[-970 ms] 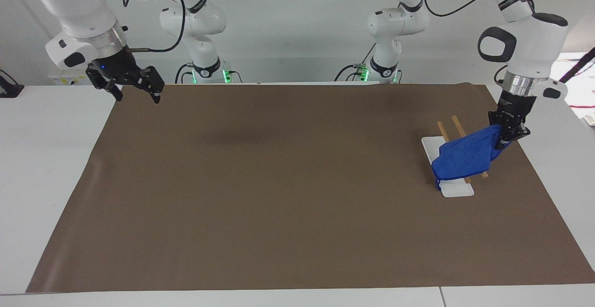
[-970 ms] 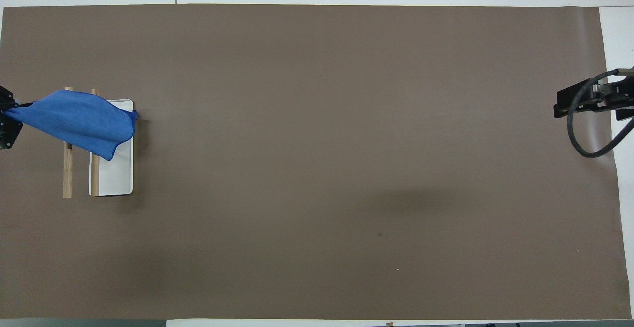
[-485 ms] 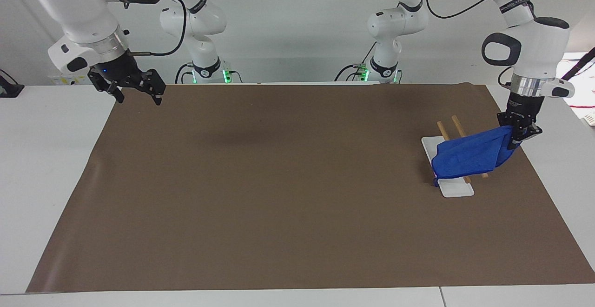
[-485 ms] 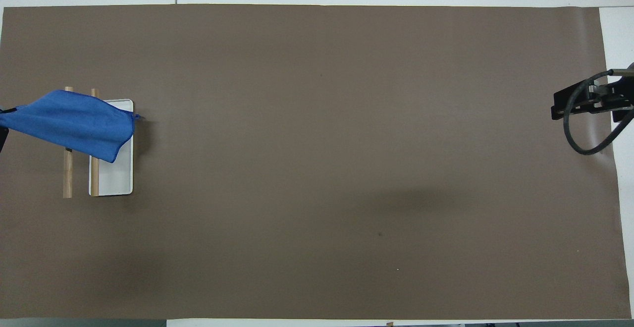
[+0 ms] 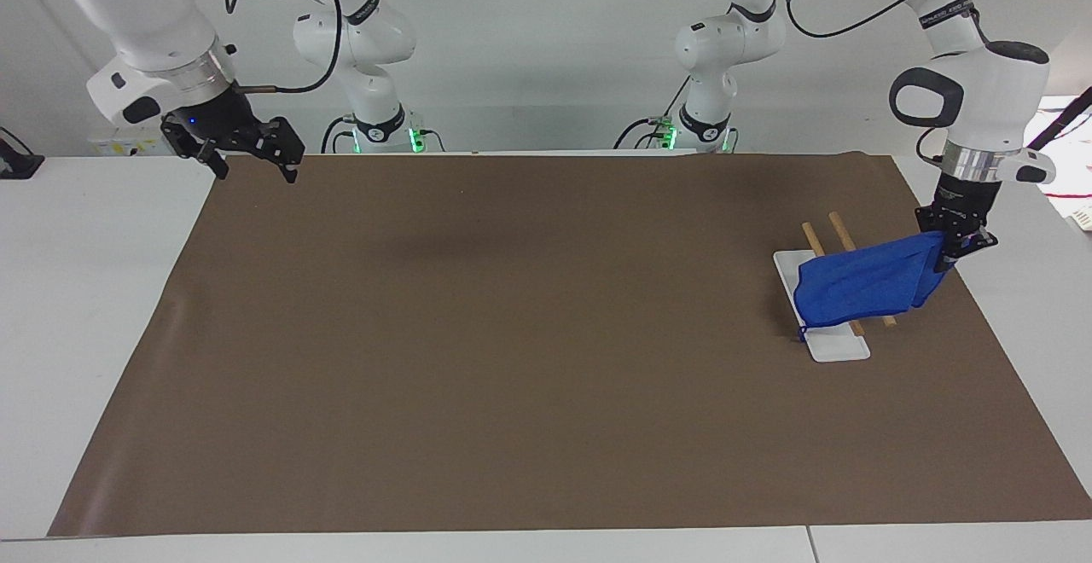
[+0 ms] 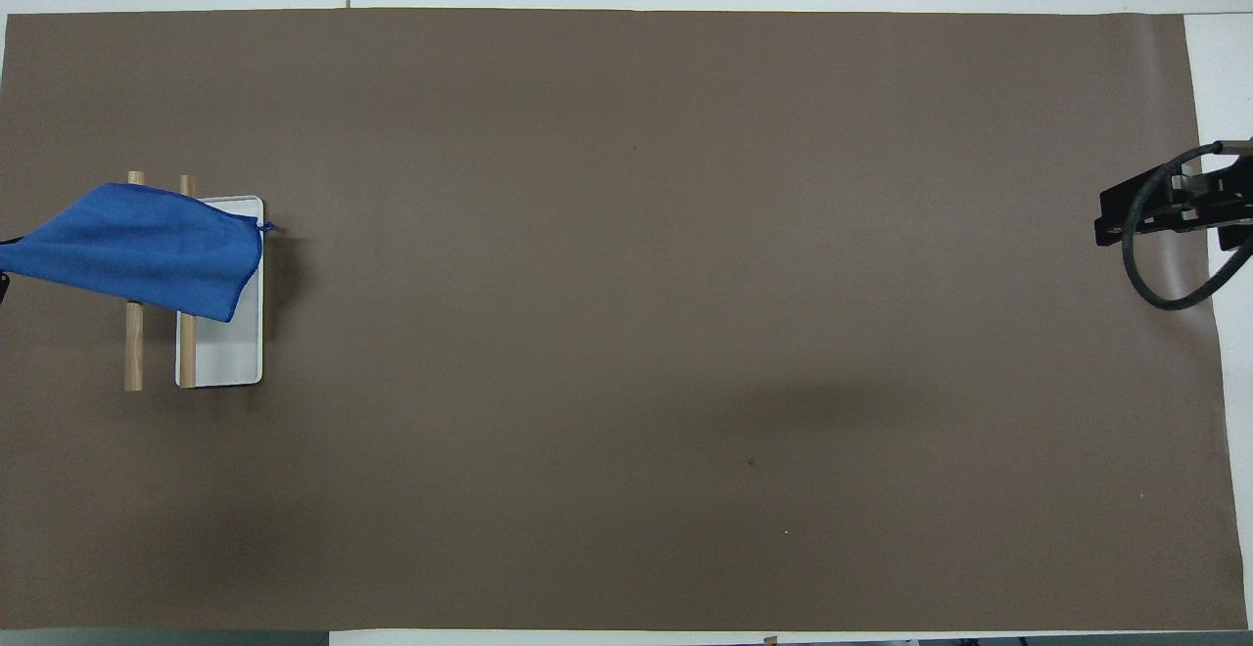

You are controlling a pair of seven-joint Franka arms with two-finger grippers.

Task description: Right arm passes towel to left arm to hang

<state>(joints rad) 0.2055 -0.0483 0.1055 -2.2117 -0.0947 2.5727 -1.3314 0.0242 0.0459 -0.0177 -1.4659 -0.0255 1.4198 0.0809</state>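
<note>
The blue towel point(image 5: 862, 287) lies draped over a rack of two wooden rods point(image 5: 840, 232) on a white base point(image 5: 839, 348), at the left arm's end of the brown mat. My left gripper point(image 5: 954, 249) is shut on the towel's corner, just off the rods toward the mat's edge, and holds it stretched. In the overhead view the towel point(image 6: 137, 250) covers the rods point(image 6: 134, 352) and part of the base point(image 6: 230, 352); the left gripper is at the frame's edge. My right gripper point(image 5: 254, 172) is open and empty, up in the air over the mat's corner at the right arm's end.
The brown mat point(image 5: 512, 333) covers most of the white table point(image 5: 85, 290). The right gripper point(image 6: 1175, 210) with its looping black cable hangs over the mat's edge in the overhead view.
My left gripper has pulled the towel a little toward the left arm's end of the table, so it lies flatter across the rods. My right gripper has hardly moved.
</note>
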